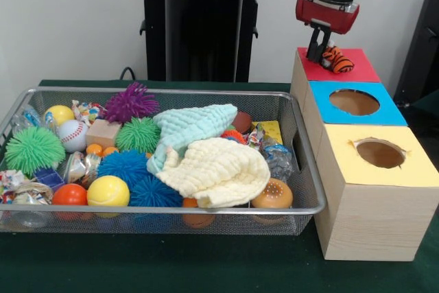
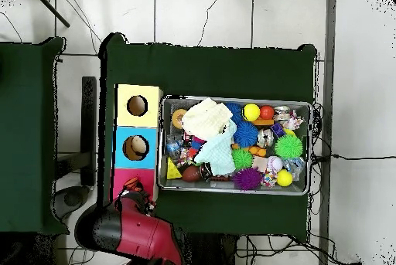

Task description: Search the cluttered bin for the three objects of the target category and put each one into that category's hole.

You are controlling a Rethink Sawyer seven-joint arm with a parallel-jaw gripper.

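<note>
A: Entry. The orange striped toy [image 1: 337, 60], tiger-like, sits on the red box top [image 1: 357, 66], at the far end of the row of three boxes. The gripper [image 1: 319, 53] stands right over it, fingers pressed together on the toy's left end, so it appears to be pinching it.

B: Step?

A: Judged as delivery: one target object carried out of the wire bin [image 1: 302, 205] and brought to its category's hole. In the front view the red top shows no opening; the toy and gripper probably cover it. The blue box [image 1: 391, 111] and yellow box [image 1: 415, 169] both show round holes.

B: Next move?

A: Centre the toy over the red hole, then release. After that, back to the bin to search under the two cloths, mint [image 1: 195, 125] and cream [image 1: 219, 169], which hide much of the clutter.

B: Overhead view add anything?

A: It shows the boxes lying flush along the bin's side on the green desk [image 2: 209, 69], and the red arm [image 2: 135, 235] reaching over the red box. It blocks the gripper and hole there; only an orange speck shows. The front view alone shows the grip.
</note>
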